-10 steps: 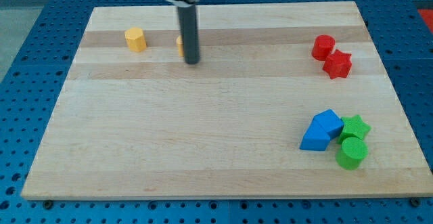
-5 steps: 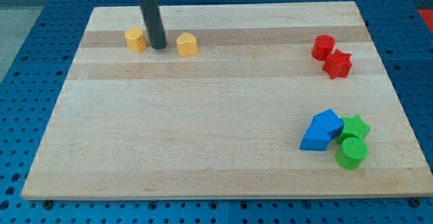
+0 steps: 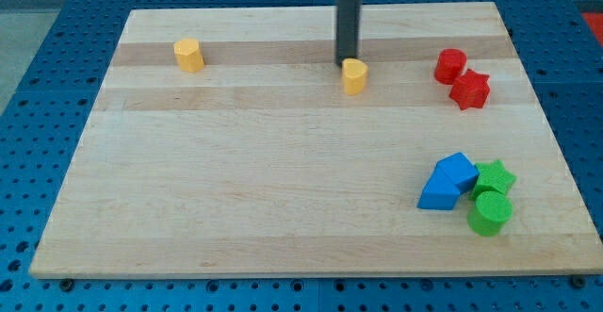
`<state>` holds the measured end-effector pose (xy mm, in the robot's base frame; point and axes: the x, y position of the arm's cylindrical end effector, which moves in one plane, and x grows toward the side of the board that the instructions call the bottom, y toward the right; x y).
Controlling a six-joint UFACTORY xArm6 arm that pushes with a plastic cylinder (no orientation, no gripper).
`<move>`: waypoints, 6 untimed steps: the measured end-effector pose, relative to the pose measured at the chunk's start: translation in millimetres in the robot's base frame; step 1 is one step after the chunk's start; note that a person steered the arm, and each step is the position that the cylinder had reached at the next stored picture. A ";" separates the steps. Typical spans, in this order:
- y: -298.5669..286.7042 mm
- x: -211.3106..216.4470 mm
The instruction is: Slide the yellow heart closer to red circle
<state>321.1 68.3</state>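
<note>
**Clerk:** Item one, the task's thing. Where is it?

**Arm:** Yellow heart (image 3: 354,75), upper middle of the wooden board (image 3: 283,218), standing alone. Its goal, the red circle (image 3: 450,65), lies toward the view's right and very slightly higher, near but with bare board between them. Red star (image 3: 470,90) touches the circle on its lower right.

**Clerk:** Item two, your working end?

**Arm:** My tip (image 3: 348,63), the foot of a straight dark rod. No pincer to report: nothing opens, closes or holds. The tip sits at the heart's upper-left edge, touching it or just beside it; I cannot tell which.

**Clerk:** The relation that matters?

**Arm:** The heart lies below and slightly right of my tip. A push from here would, I judge, send it down the view as much as right. Better contact would be on the heart's left face, in line with the circle.

**Clerk:** Long axis?

**Arm:** Too small to make out.

**Clerk:** Remaining stock?

**Arm:** Yellow block (image 3: 188,55), far upper left, shape unclear. Lower right cluster: two blue blocks (image 3: 448,181), green star (image 3: 495,175), green cylinder (image 3: 490,212). All well apart from the path.
</note>
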 end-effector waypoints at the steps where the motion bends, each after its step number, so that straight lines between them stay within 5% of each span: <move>1: 51.5 0.0; 3: 40.5 0.4; 5: -84.7 1.8; 6: -83.3 44.0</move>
<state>365.2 -15.0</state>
